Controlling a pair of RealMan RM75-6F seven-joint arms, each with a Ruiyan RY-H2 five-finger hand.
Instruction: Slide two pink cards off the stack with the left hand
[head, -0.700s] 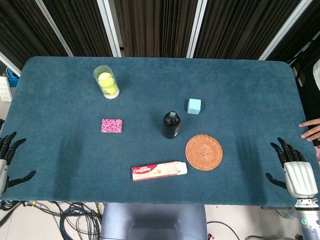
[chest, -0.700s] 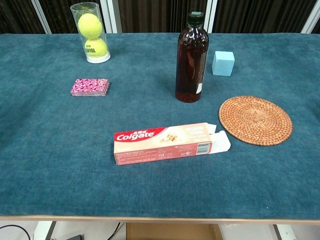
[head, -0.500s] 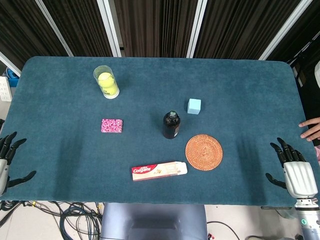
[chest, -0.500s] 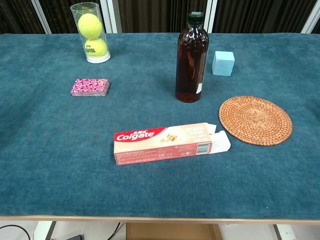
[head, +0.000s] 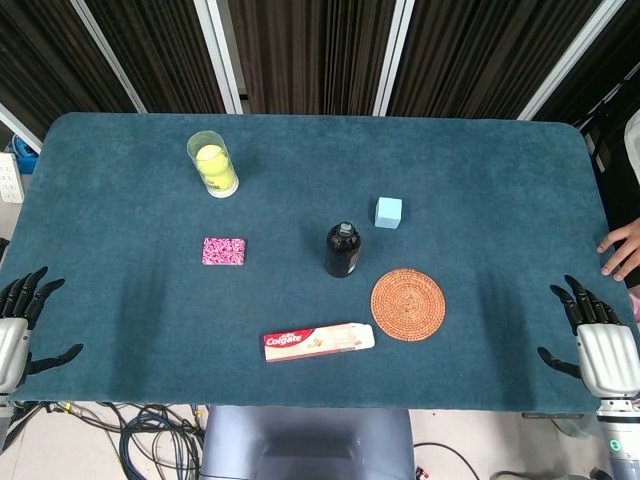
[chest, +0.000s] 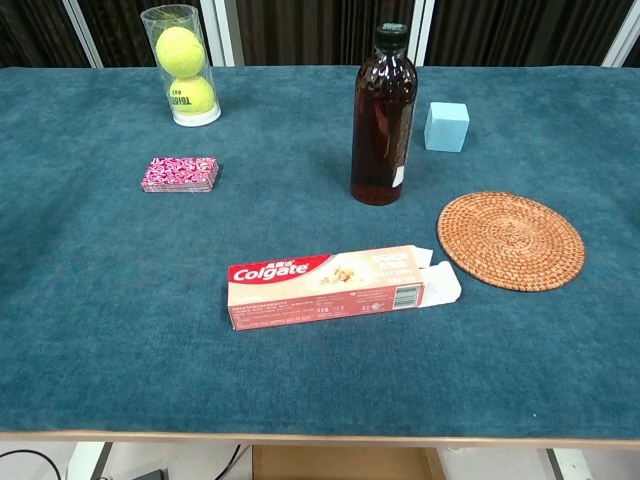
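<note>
A small stack of pink patterned cards (head: 224, 251) (chest: 180, 173) lies flat on the blue table, left of centre. My left hand (head: 20, 334) hovers at the near left corner of the table, fingers spread and holding nothing, far from the cards. At the near right corner my right hand (head: 596, 338) is also spread and empty. Neither hand appears in the chest view.
A clear tube of tennis balls (head: 212, 165) stands behind the cards. A brown bottle (head: 342, 249), a light blue cube (head: 388, 212), a woven coaster (head: 408, 304) and a Colgate box (head: 318, 342) occupy the middle. A person's fingers (head: 622, 248) rest on the right edge.
Both hands have shifted slightly: the left a little inward and the right a little outward along the near edge. The person's fingers at the right moved up a bit. Objects have not moved.
</note>
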